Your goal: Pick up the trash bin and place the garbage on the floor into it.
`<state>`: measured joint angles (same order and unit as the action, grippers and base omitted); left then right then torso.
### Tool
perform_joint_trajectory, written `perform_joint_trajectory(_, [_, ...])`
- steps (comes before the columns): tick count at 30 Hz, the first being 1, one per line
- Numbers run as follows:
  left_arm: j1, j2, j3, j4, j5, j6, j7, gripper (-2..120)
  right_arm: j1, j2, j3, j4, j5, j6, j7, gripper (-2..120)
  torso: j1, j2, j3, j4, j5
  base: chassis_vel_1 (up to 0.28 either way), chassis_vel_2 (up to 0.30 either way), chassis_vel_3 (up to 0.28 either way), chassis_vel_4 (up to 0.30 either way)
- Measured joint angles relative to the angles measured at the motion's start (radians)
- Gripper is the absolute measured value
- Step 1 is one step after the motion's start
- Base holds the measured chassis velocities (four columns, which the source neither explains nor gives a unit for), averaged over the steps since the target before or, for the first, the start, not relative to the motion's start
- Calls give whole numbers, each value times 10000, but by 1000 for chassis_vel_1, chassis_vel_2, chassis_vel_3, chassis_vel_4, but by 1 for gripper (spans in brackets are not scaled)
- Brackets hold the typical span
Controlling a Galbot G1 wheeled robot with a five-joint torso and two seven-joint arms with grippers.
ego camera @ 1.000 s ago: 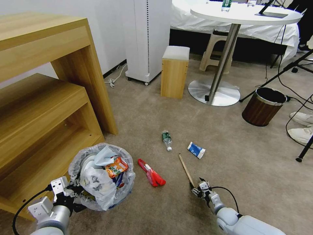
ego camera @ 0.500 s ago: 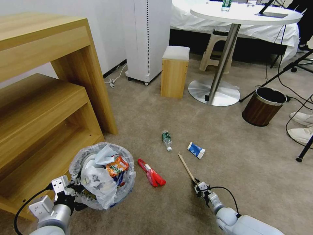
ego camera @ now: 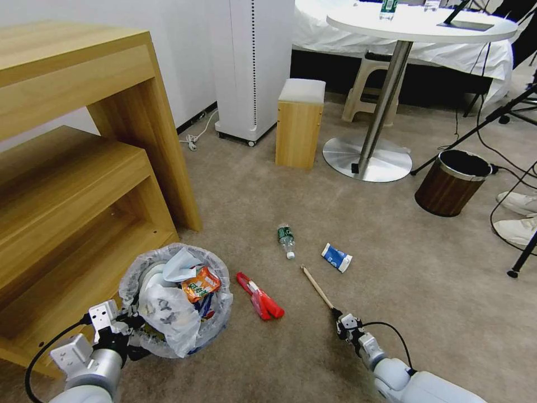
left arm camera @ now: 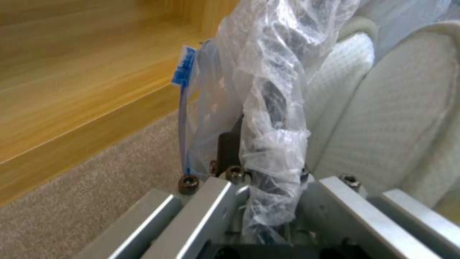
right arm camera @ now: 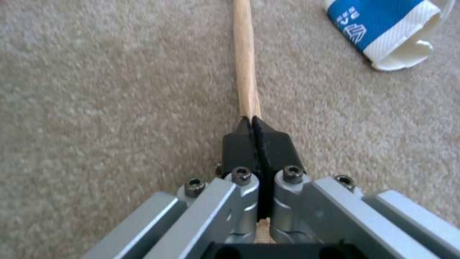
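Gripping the bagged rim of the trash bin (ego camera: 173,302) with my left gripper (ego camera: 130,330), jaws clamped on it. Right of the bin, my right gripper (ego camera: 340,319) is pinched tight on the wooden stick (ego camera: 316,287). Between bin and stick lies a red wrapper (ego camera: 260,296); beyond, a small bottle (ego camera: 286,240) and blue-white packet (ego camera: 337,257) on the beige carpet (ego camera: 414,291).

Left gripper (ego camera: 127,330) clamped on the near rim of the bin (ego camera: 221,313), which is stuffed with slippers, plastic bag and an orange wrapper (ego camera: 199,286). Right gripper (ego camera: 339,317) pinches the near end of the stick (ego camera: 316,286). On the carpet (ego camera: 436,280): red wrapper (ego camera: 260,296) just right of the bin, bottle (ego camera: 286,239), white-blue bag (ego camera: 337,257) near the stick's far end.
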<state>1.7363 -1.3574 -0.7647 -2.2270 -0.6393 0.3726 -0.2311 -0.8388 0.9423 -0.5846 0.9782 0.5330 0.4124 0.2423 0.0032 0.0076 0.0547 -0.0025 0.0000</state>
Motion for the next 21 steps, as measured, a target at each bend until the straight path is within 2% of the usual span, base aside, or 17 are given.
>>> perform_joint_trajectory(5, [-21, -8, -8, 83, 5, 0, -1, 0, -22, -232, 57, 532, 39, 118, -10, 0, 0, 0, 0, 2, 0, 0, 0, 0, 0])
perform_joint_trajectory(13, [-69, 27, -75, 204, -8, -14, -5, 0, -121, -761, 188, 2150, 71, 267, 5, 0, 0, 0, 0, -1, 1, 0, 0, 0, 0])
perform_joint_trajectory(15, [-58, 17, -105, 219, -3, -19, -7, 0, 97, -1111, 241, 3295, -13, 370, -1, 0, 0, 0, 0, 0, 0, 0, 0, 0, 0])
perform_joint_trajectory(16, [-58, 17, -105, 219, -3, -19, -7, 0, 97, -1111, 241, 3295, -13, 370, -1, 0, 0, 0, 0, 0, 0, 0, 0, 0, 0])
perform_joint_trajectory(19, [-65, 26, -114, 217, -3, -20, -11, 0, 665, -1512, 260, 4549, -31, 587, -274, 0, 1, 0, 0, 0, -3, 0, 0, 0, 0])
perform_joint_trajectory(21, [-65, 45, -114, 207, -5, -20, -11, 0, 915, -1615, 252, 4950, 2, 667, -408, 0, 1, 0, 0, 0, -1, 0, 0, 0, 0])
